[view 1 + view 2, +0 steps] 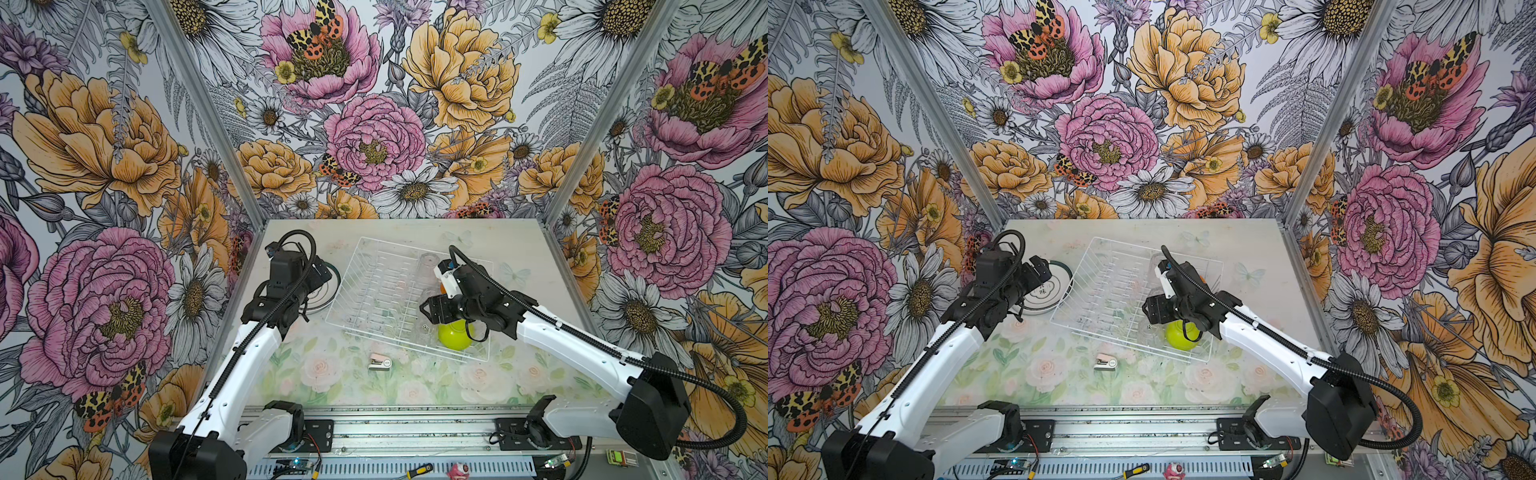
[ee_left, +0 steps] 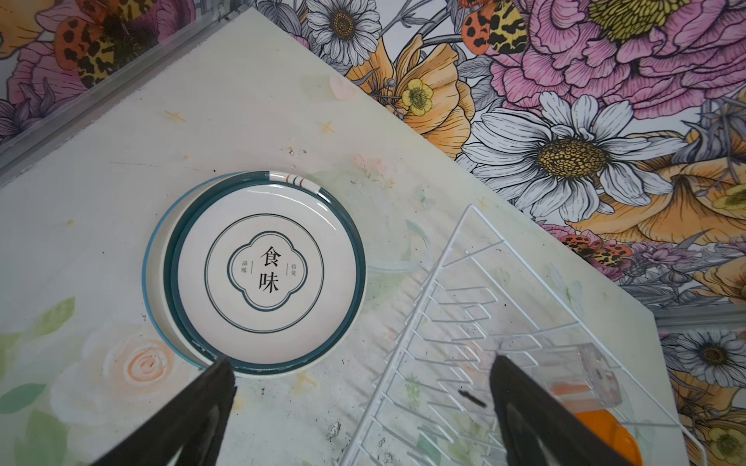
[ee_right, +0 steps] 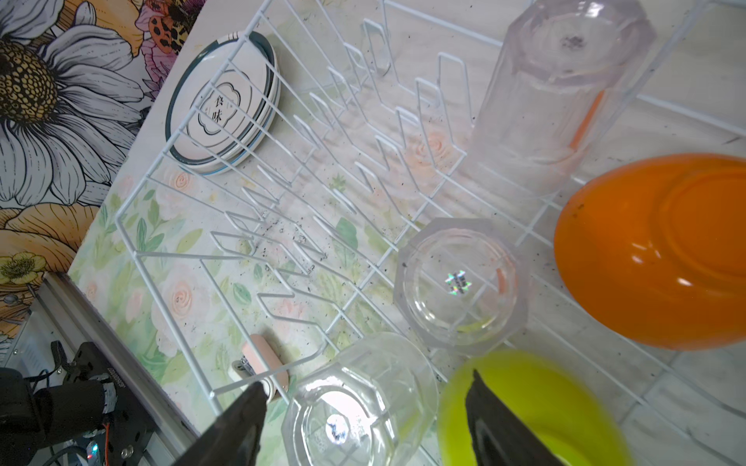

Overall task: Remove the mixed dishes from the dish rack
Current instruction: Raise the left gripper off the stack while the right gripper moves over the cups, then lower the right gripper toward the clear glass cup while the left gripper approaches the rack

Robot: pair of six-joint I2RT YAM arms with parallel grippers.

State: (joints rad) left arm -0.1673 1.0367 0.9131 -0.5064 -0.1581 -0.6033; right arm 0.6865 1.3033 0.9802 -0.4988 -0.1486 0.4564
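In both top views the dish rack [image 1: 386, 299] sat on the counter [image 1: 332, 386]. Left wrist: the left claw [image 2: 361, 363] hung spread, empty, by teal-rimmed plates [image 2: 262, 274]. Right wrist: the right claw [image 3: 365, 383] gaped empty over a racked upturned tumbler [image 3: 355, 411], likely light and slick; pinch its walls.

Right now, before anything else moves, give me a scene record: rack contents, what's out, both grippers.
Dish rack: three clear tumblers, orange bowl, lime-green bowl
Out of rack: stack of teal-rimmed plates on the table beside it
Left gripper: open, empty, above the table by the plates
Right gripper: open, empty, over one tumbler
Other: pink-white stapler on the table in front of the rack
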